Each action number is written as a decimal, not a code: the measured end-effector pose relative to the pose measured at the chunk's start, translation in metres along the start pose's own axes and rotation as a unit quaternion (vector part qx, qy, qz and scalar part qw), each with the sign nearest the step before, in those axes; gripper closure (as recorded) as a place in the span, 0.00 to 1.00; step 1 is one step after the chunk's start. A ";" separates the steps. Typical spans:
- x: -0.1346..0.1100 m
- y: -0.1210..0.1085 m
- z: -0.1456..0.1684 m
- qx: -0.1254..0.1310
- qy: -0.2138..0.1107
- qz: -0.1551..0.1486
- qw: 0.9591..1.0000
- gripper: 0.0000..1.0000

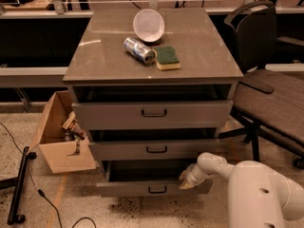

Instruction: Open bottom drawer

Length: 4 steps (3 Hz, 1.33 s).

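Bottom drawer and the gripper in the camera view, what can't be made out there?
- Camera view: the inside of the bottom drawer lies in shadow under the middle drawer, so any contents cannot be told.
- The gripper is at that drawer front's right end, and its own pale body masks its hold.
- The robot arm is cut off by the bottom and right edges.

Warm, dim light falls from above, laying a pale sheen across the glossy grey-brown cabinet top (204, 51), and the round white bowl (148, 24) glows as the brightest spot. Deep shadow fills the gaps above each drawer, less dark inside the pulled-out grey flat-fronted bottom drawer (123, 188). The cream-coloured gripper (190, 178) at that drawer's right end catches light on top, its underside dusky.
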<state>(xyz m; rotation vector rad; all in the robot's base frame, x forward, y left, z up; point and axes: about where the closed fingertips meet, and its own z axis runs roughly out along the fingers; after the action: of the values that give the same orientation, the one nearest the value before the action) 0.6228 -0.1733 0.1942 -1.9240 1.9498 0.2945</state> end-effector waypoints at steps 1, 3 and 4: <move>-0.010 0.002 -0.019 0.003 -0.004 0.008 1.000 0.45; -0.044 -0.002 -0.080 0.024 -0.013 0.025 0.999 0.60; -0.056 -0.005 -0.092 0.028 -0.016 0.030 0.999 0.83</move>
<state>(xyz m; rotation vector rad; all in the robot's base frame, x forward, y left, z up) 0.6160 -0.1603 0.3014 -1.8183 1.9757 0.2834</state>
